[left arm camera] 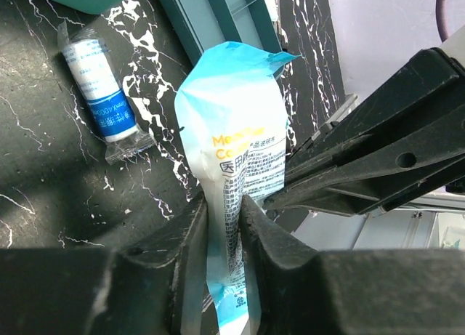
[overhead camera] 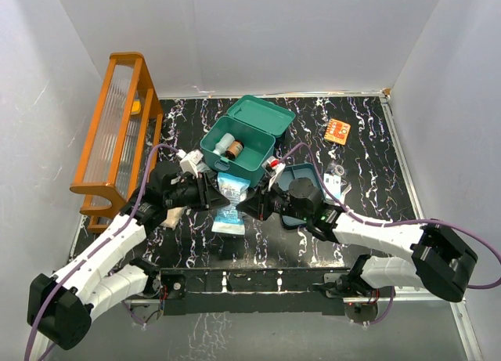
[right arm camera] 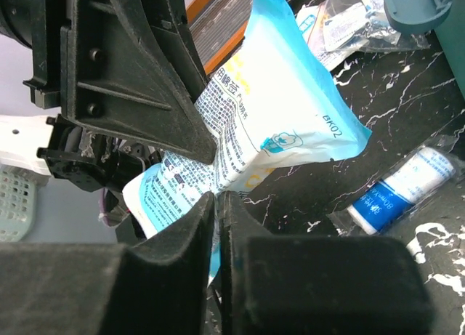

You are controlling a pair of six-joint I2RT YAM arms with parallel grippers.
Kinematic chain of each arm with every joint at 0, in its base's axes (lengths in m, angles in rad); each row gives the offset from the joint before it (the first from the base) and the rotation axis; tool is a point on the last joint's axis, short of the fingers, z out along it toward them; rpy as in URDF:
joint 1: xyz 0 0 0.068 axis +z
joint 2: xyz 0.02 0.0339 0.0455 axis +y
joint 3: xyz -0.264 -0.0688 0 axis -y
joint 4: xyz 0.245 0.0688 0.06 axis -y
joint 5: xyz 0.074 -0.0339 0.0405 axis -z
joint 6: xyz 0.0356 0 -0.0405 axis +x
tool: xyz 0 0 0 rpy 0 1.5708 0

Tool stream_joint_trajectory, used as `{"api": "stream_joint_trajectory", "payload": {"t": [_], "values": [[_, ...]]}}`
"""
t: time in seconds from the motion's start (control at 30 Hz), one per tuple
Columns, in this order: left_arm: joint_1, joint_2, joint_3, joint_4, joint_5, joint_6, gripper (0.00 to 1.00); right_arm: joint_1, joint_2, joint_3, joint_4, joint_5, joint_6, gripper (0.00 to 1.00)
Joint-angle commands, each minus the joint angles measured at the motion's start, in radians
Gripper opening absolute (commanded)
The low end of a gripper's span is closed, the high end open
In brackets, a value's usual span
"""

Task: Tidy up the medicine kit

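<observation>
Left gripper [overhead camera: 211,191] and right gripper [overhead camera: 249,202] meet on a blue pouch [overhead camera: 232,185], blocking the medicine kit's [overhead camera: 239,153] front — a wrapped roll [overhead camera: 228,220] lies just beneath. The table [overhead camera: 372,181] is open far right; an orange rack [overhead camera: 117,130] walls the left.

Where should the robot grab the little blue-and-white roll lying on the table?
Across the middle of the roll, coming straight down from above. It lies flat on the table, long and narrow, so a pinch fits its long sides; the crinkly clear wrapper ends would probably slip.
</observation>
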Motion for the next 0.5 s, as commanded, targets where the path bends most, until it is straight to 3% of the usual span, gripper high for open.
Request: {"api": "stream_joint_trajectory", "payload": {"t": [0.0, 0.2, 0.47], "values": [[0.006, 0.015, 0.019, 0.020, 0.028, 0.046, 0.17, -0.011, -0.017, 0.009, 0.079, -0.003, 0.007, 0.14], [0.010, 0.029, 0.084, -0.026, 0.010, 0.135, 0.10, -0.035, -0.079, 0.011, -0.012, 0.100, 0.074, 0.47], [0.022, 0.184, 0.376, -0.202, 0.003, 0.333, 0.11, -0.047, -0.294, 0.061, -0.248, 0.418, 0.082, 0.56]]}}
